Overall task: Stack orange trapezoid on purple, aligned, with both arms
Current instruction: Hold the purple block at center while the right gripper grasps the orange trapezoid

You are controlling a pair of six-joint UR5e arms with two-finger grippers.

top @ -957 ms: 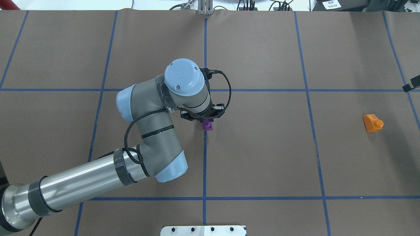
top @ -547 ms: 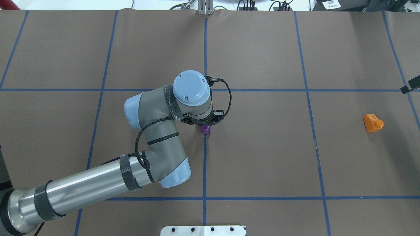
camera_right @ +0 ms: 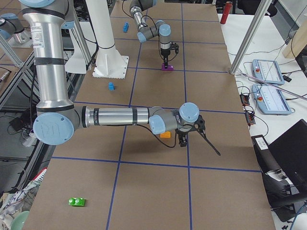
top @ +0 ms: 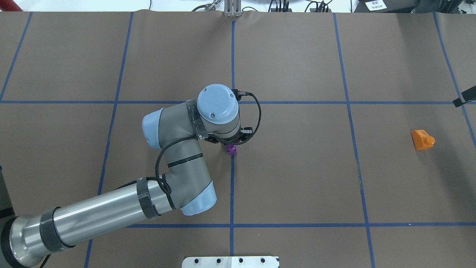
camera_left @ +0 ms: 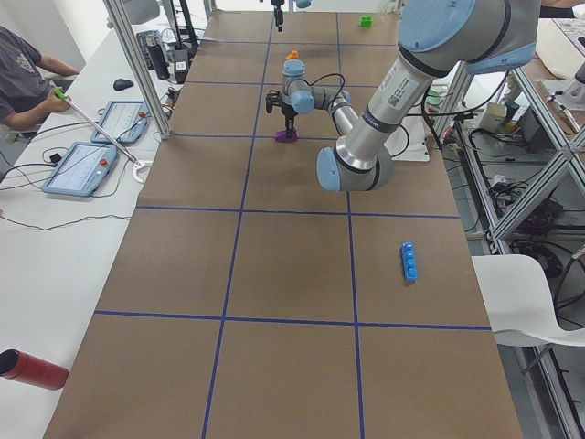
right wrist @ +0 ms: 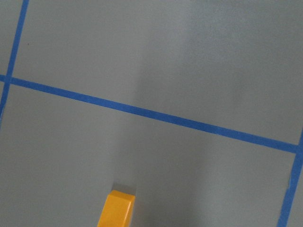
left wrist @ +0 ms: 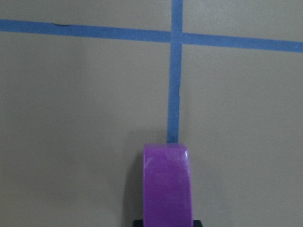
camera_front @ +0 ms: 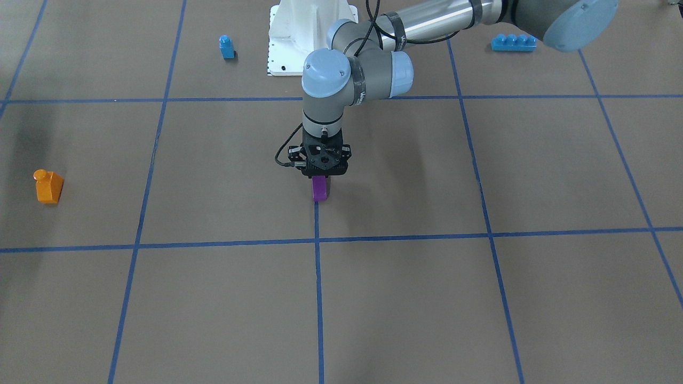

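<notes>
1. Brown paper crossed by blue tape lines covers the table [top: 297, 178].
2. The left gripper's [camera_front: 321, 193] fingers point straight down, clamped on the purple block [camera_front: 318, 186], which sits at the paper on a tape line near the table's middle.
3. The right gripper [camera_right: 183, 140] hovers just beside the orange trapezoid [top: 423, 139]; its fingers are wide open.
4. The orange trapezoid lies on the paper, well apart from the purple block.
5. A small blue block [camera_front: 227, 47] and a long blue brick [camera_front: 513, 42] flank the robot's base.

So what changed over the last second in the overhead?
The left gripper, shut on the purple block, came down toward the table. Its wrist shifted slightly right, and the block now sits low over the blue tape line. The orange trapezoid stayed put.
</notes>
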